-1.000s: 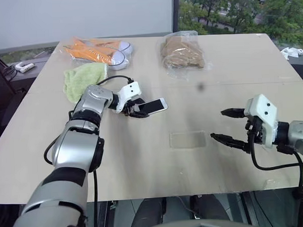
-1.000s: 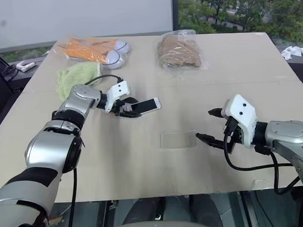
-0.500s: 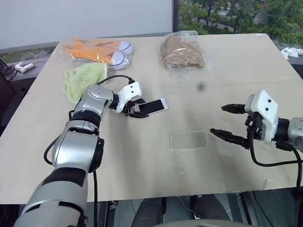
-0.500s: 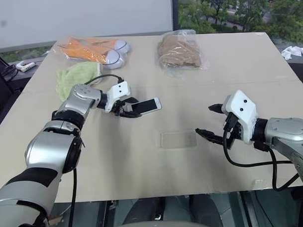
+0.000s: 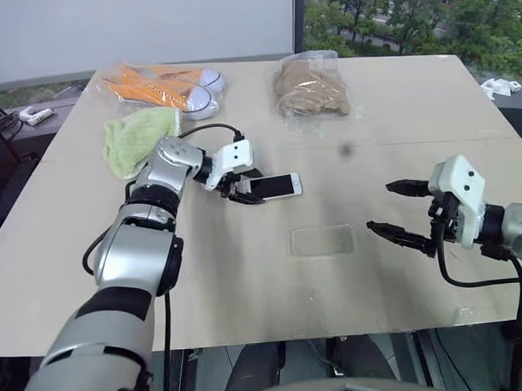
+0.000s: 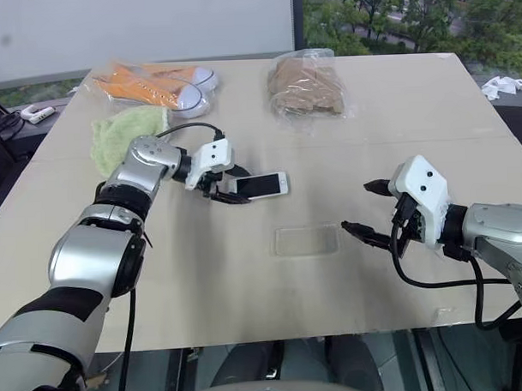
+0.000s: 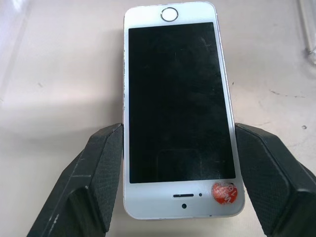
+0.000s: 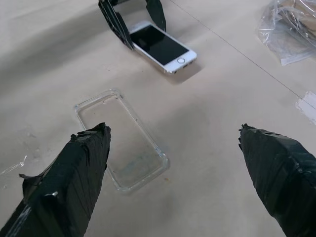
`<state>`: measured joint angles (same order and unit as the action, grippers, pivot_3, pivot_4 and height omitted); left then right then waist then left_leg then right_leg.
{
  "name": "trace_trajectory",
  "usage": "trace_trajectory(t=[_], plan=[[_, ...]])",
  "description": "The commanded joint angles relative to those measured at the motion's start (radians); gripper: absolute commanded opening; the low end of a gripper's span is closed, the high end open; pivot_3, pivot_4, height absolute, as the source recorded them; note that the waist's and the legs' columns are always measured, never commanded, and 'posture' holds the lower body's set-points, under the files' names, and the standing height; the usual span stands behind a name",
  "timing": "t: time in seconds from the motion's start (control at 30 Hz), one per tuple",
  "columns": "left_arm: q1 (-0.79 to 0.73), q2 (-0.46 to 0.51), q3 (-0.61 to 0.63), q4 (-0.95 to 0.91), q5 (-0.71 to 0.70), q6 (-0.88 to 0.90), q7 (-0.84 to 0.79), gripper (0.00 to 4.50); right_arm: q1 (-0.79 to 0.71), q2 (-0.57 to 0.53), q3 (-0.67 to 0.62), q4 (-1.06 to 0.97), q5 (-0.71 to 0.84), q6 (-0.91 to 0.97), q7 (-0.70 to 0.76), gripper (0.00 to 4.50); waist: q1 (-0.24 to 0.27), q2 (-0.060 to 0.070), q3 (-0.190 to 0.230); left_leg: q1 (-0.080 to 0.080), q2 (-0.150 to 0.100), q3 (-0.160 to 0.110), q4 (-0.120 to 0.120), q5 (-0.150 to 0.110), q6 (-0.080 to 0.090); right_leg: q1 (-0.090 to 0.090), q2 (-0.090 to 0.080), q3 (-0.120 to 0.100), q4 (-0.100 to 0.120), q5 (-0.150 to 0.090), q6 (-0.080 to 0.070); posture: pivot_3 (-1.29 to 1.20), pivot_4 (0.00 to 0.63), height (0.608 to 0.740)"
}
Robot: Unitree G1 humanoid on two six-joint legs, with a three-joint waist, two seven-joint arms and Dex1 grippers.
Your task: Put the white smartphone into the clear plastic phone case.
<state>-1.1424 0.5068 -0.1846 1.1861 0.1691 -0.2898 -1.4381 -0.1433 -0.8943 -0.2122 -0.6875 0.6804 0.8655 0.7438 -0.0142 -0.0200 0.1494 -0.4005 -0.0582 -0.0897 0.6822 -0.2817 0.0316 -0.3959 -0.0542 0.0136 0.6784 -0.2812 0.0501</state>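
**Supervisor:** Report arm pose and tool state.

**Operator:** I have the left arm stretched forward over the table [image 5: 248, 320], wrist bent toward the robot's right. The left gripper [image 5: 244, 188] is clamped on the white smartphone [image 5: 275, 186]: in the left wrist view one black finger [image 7: 94, 173] presses each long edge near the earpiece end, screen up, home-button end pointing away from the gripper. The phone sits roughly level, beyond the clear plastic phone case [image 5: 323, 240] and to the robot's left of it, apart from it. I cannot tell whether it is clear of the tabletop.

**Supervisor:** Right side?

**Operator:** I see the right arm reaching in from the right edge, forearm low. The right gripper [image 5: 399, 209] has its jaws spread wide and holds nothing; it points at the case from the case's right side, near it, not touching.

**Supervisor:** Surroundings?

**Operator:** The case lies flat on the table, hollow side up, empty. Well beyond the case lie a green cloth [image 5: 139, 138], bagged orange-and-white shoes [image 5: 167, 85] and a bagged brown item [image 5: 311, 89]. Nothing lies between phone and case.
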Motion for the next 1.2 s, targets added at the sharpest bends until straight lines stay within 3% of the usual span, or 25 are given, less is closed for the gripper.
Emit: trace_trajectory(t=[0.03, 0.2, 0.4, 0.57, 0.7, 0.9, 1.2], plan=[[0.010, 0.019, 0.032, -0.175, -0.075, 0.033, -0.066, 2.90, 0.035, -0.032, -0.059, -0.008, -0.011, -0.042, 0.026, 4.50, 0.003, 0.000, 0.000, 0.000, 0.000, 0.000, 0.000, 0.000, 0.000, 0.000, 0.000, 0.000, 0.000, 0.000, 0.000, 0.00, 0.150, 0.740], [0.157, 0.012, 0.023, -0.501, -0.144, 0.190, -0.079, 2.90, 0.132, -0.049, -0.095, -0.001, -0.045, -0.109, 0.067, 4.50, 0.002, 0.000, 0.000, -0.001, 0.000, 0.000, 0.000, 0.000, 0.000, 0.000, -0.001, 0.002, 0.000, 0.000, 0.000, 0.00, 0.150, 0.740], [0.453, -0.030, -0.018, -1.082, -0.218, 0.516, 0.033, 2.90, 0.218, -0.044, -0.105, 0.005, -0.103, -0.203, 0.093, 4.50, 0.001, 0.000, 0.000, 0.000, 0.002, 0.000, 0.000, 0.000, 0.000, 0.000, -0.001, 0.006, 0.000, 0.000, 0.000, 0.00, 0.150, 0.740], [0.557, -0.062, -0.077, -1.293, -0.196, 0.701, 0.175, 2.90, 0.253, -0.050, -0.097, -0.003, -0.123, -0.225, 0.103, 4.50, 0.007, 0.000, 0.000, 0.002, 0.002, 0.000, 0.001, 0.000, 0.000, 0.003, 0.000, 0.005, 0.000, 0.000, 0.000, 0.00, 0.150, 0.740], [0.586, -0.028, -0.148, -1.386, -0.173, 0.799, 0.215, 2.90, 0.273, -0.052, -0.094, 0.001, -0.144, -0.238, 0.108, 4.50, 0.007, 0.000, 0.000, 0.003, 0.002, 0.000, 0.001, 0.000, 0.000, 0.003, 0.000, 0.006, -0.001, 0.000, 0.000, 0.00, 0.150, 0.740], [0.590, 0.017, -0.218, -1.410, -0.169, 0.804, 0.226, 2.90, 0.274, -0.031, -0.098, -0.002, -0.141, -0.246, 0.101, 4.50, 0.007, 0.000, 0.000, 0.003, 0.002, 0.000, 0.000, 0.000, 0.000, 0.003, 0.000, 0.006, -0.001, 0.000, 0.000, 0.00, 0.150, 0.740], [0.582, -0.010, -0.249, -1.367, -0.169, 0.785, 0.277, 2.90, 0.278, -0.030, -0.119, -0.009, -0.123, -0.249, 0.113, 4.50, 0.015, 0.000, 0.000, 0.003, 0.002, 0.000, 0.000, 0.000, 0.000, 0.003, 0.000, 0.006, -0.001, 0.000, 0.000, 0.00, 0.150, 0.740]])
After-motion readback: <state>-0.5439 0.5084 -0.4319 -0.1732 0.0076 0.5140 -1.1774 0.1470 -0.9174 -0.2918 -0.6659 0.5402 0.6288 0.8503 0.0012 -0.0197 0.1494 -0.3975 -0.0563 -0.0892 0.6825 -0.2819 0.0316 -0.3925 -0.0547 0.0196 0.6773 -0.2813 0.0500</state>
